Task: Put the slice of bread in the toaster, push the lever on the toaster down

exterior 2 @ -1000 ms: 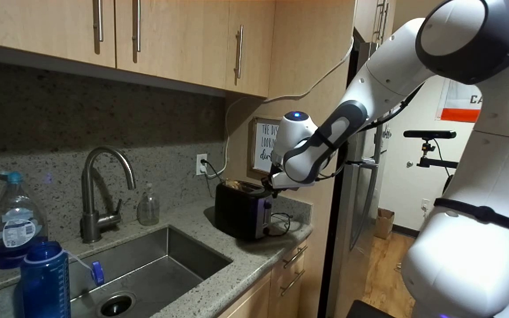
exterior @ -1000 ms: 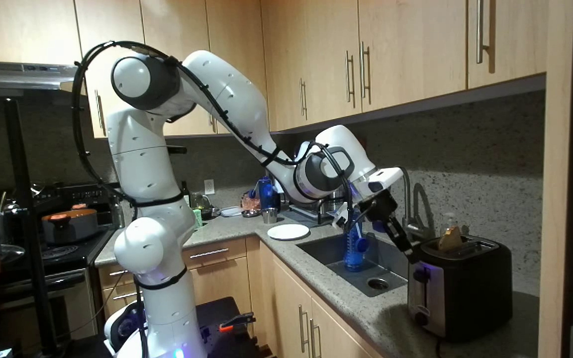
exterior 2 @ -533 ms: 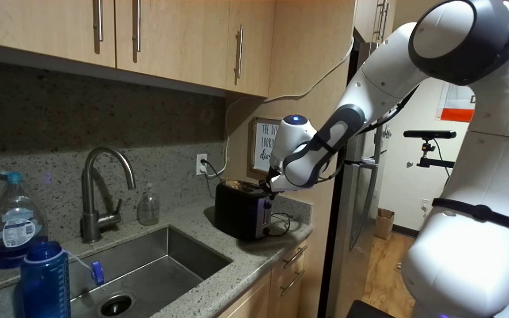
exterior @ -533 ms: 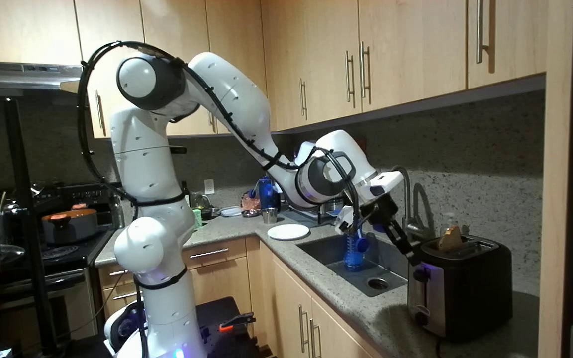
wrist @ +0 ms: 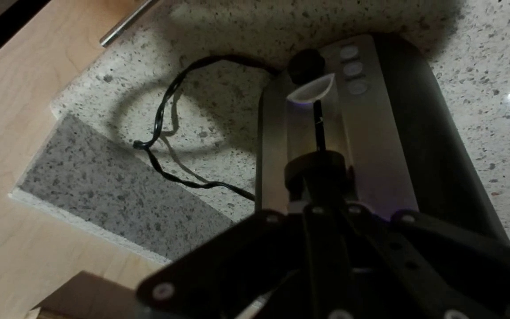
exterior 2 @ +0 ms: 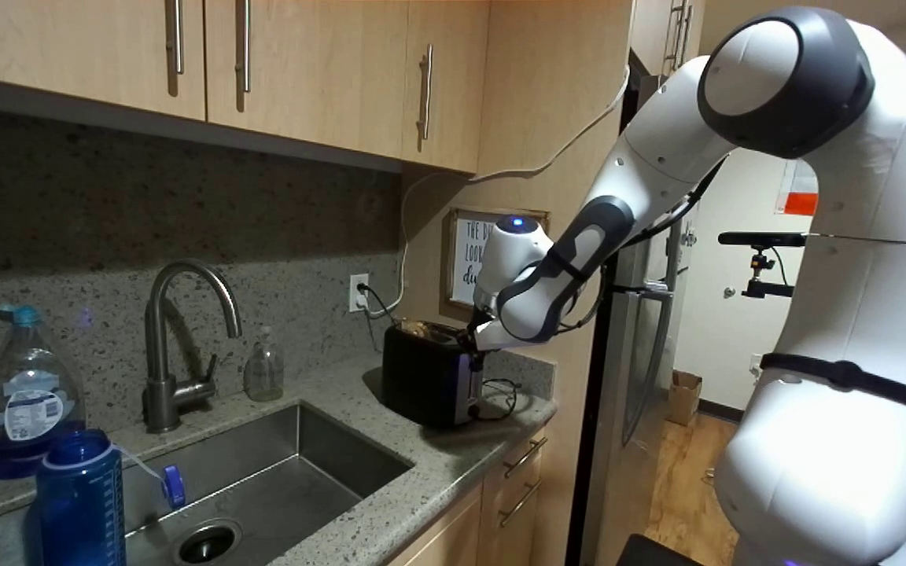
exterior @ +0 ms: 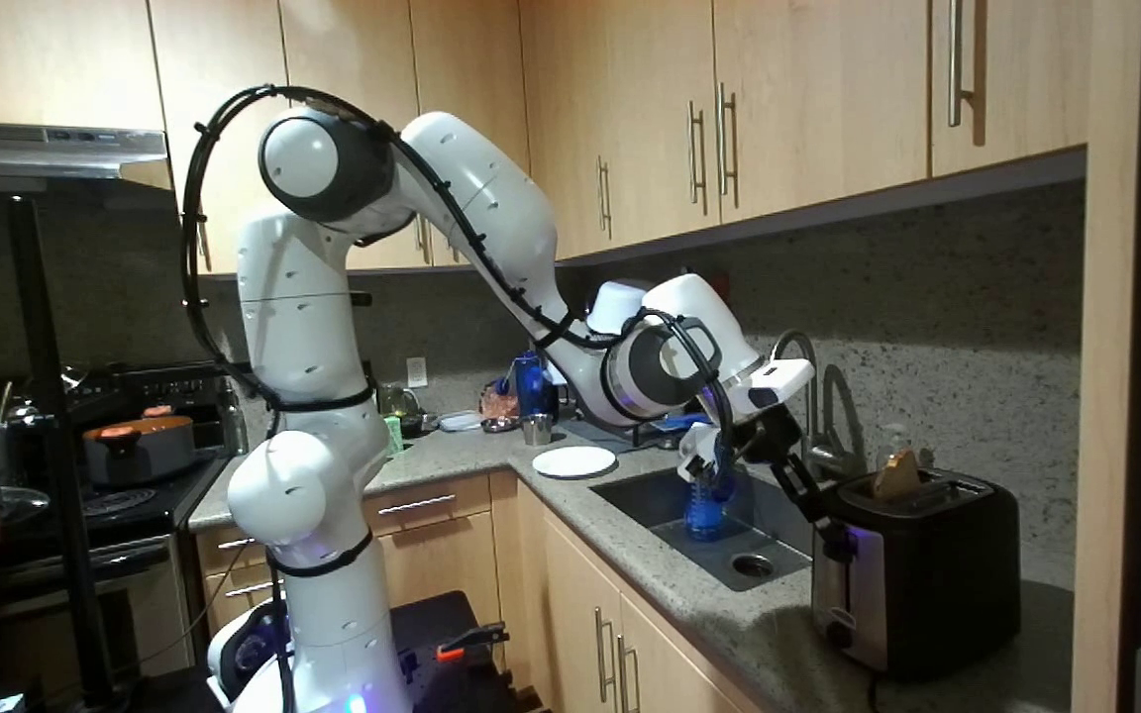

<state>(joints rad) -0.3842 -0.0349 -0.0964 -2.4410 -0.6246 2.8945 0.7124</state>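
In an exterior view, my closed gripper (exterior: 816, 511), at the toaster's (exterior: 957, 584) lever (exterior: 841, 547), has the slotted bread slice (exterior: 895, 477) at two o'clock.

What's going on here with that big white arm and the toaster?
A robot arm leans over to the toaster on the counter. A slice of bread sits in the toaster, its top sticking out. The arm's gripper, closed, is right at the toaster's lever, which stands near the top of its track; whether they touch is hard to tell. Pressing the lever down is probably next.
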